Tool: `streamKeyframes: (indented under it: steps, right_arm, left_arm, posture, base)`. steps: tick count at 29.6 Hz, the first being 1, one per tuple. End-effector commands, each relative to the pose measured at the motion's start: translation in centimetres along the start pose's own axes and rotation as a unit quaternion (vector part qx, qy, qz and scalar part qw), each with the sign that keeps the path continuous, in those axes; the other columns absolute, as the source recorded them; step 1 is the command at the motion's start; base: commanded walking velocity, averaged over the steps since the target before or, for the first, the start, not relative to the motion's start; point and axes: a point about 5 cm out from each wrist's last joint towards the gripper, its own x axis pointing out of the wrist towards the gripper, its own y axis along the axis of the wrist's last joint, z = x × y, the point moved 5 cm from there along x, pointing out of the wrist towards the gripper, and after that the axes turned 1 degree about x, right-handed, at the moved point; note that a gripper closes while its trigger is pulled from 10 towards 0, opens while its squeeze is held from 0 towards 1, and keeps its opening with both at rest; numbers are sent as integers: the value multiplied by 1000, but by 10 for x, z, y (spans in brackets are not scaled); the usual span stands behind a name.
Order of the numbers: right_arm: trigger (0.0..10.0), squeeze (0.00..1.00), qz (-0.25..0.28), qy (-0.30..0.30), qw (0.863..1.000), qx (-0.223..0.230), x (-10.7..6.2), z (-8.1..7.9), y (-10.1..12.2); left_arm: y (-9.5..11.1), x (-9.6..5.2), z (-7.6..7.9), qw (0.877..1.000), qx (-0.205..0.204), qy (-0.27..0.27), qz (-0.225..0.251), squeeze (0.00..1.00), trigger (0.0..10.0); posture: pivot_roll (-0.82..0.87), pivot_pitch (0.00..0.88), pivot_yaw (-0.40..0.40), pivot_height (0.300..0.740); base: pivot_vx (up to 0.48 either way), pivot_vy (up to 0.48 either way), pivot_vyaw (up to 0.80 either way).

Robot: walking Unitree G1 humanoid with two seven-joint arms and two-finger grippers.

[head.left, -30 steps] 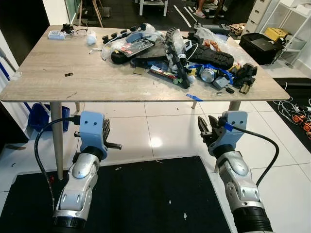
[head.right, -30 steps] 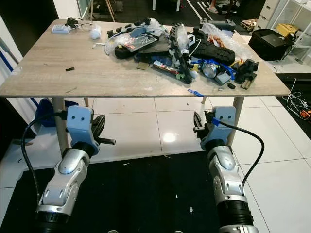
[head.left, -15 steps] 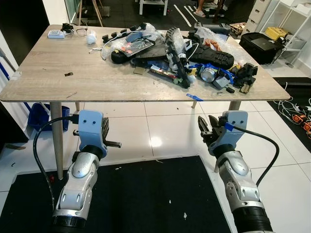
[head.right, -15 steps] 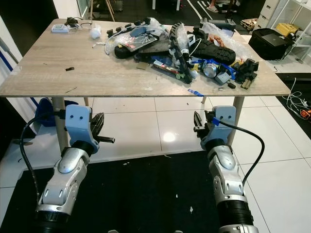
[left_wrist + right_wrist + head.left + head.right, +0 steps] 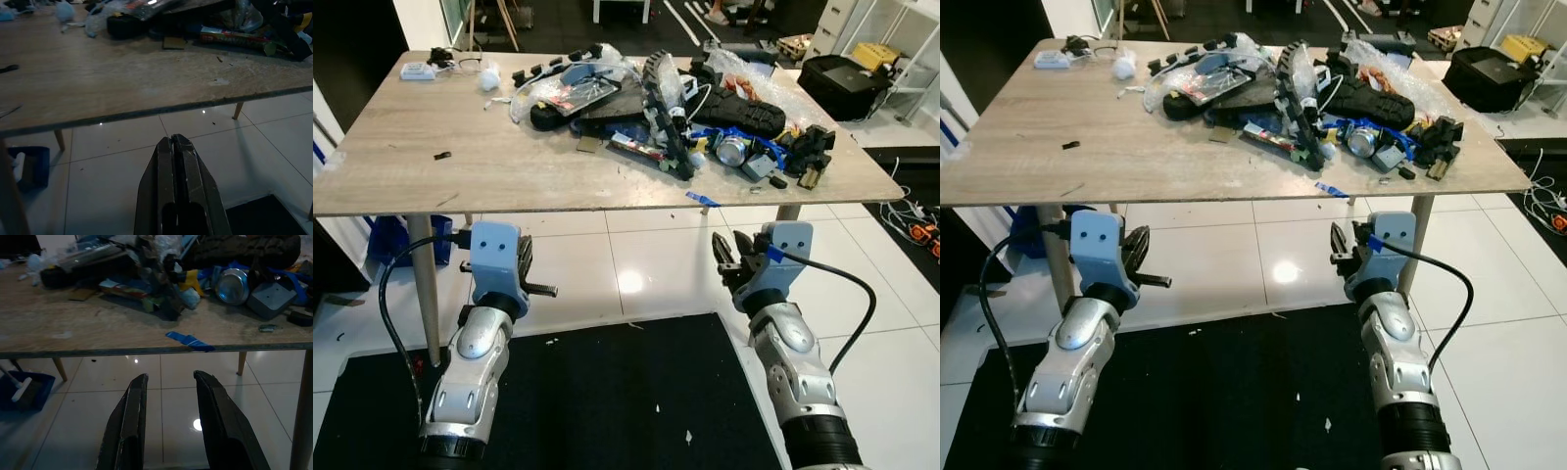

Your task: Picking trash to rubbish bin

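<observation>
Wooden table (image 5: 431,162) bearing trash pile (image 5: 675,108); left gripper (image 5: 177,147) hovering in front of its edge, fingers pressed together; right gripper (image 5: 168,382) spread apart.

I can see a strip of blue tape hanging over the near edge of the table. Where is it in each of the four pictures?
Left eye view: blue tape at the table's near edge, right of middle.
Right eye view: same edge, above the right tool.
Left wrist view: not in it.
Right wrist view: on the edge, just beyond the open fingers.
Shared landmark: the silver can behind it.
</observation>
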Motion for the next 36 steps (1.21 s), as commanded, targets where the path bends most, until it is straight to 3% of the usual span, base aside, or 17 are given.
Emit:
streamKeyframes:
  steps: [1, 29, 36]
  right_arm:
    - [10000, 0, -1, -5, 1000, 1, 0, 3, 1]
    - [10000, 0, 0, -4, 1000, 0, 2, 4, 3]
    - [10000, 0, 0, -4, 1000, -1, 2, 4, 3]
  left_arm:
    - [2, -1, 2, 1000, 0, -3, 6, 0, 10000]
    - [1, -1, 0, 1000, -3, 1, 6, 0, 10000]
    - [2, -1, -1, 1000, -3, 2, 6, 0, 10000]
  posture:
    - [11, 135, -32, 740]
    - [11, 138, -35, 740]
    - [10, 139, -34, 740]
  base:
    - [322, 0, 0]
    - [321, 0, 0]
    - [76, 0, 0]
